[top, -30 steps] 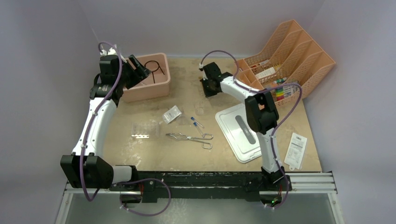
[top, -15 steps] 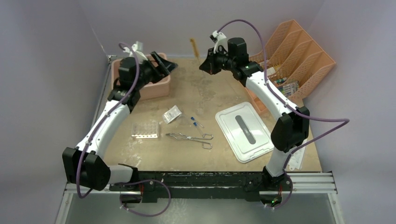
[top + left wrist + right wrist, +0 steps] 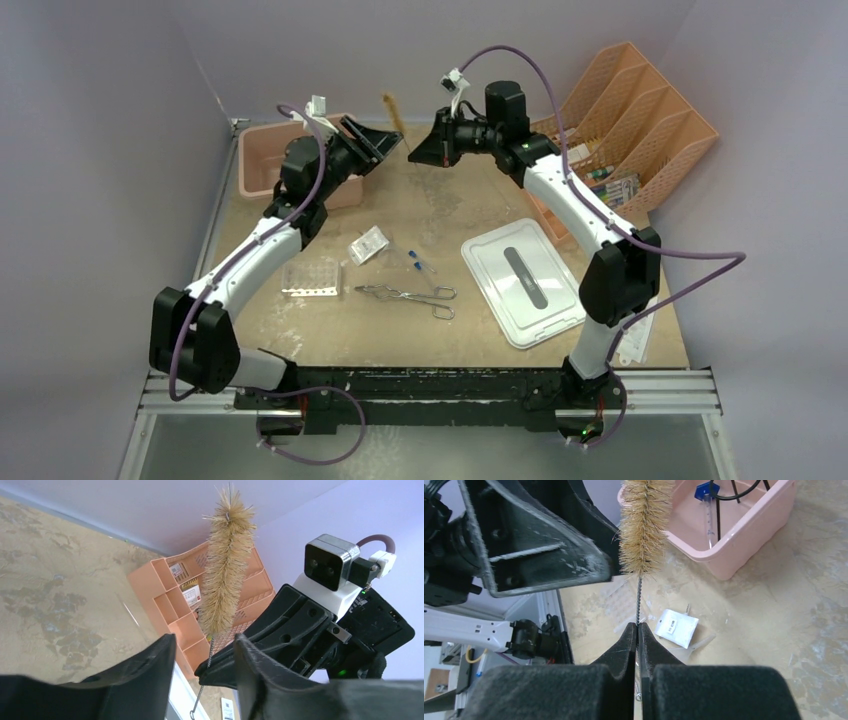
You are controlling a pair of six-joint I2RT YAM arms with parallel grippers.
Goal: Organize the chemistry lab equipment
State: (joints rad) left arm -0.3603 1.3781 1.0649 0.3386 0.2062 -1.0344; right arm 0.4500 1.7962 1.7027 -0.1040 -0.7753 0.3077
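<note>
**Brush held up high between two pincers**

The right pincer (image 3: 638,626) is clenched on the wire stem of the thin brush (image 3: 644,525). The bristles point up, in the upper middle of the top view. The left pincer (image 3: 204,640) is released, and the stem shows in the gap between its fingers. Below them is bare tabletop (image 3: 440,210), between the pink bin (image 3: 262,160) at upper left and the orange rack (image 3: 640,110) at upper right. The silver tongs (image 3: 405,294), blue-capped vials (image 3: 420,262) and small clear bag (image 3: 368,244) lie in the middle. The bag's label is too small to read.
</note>
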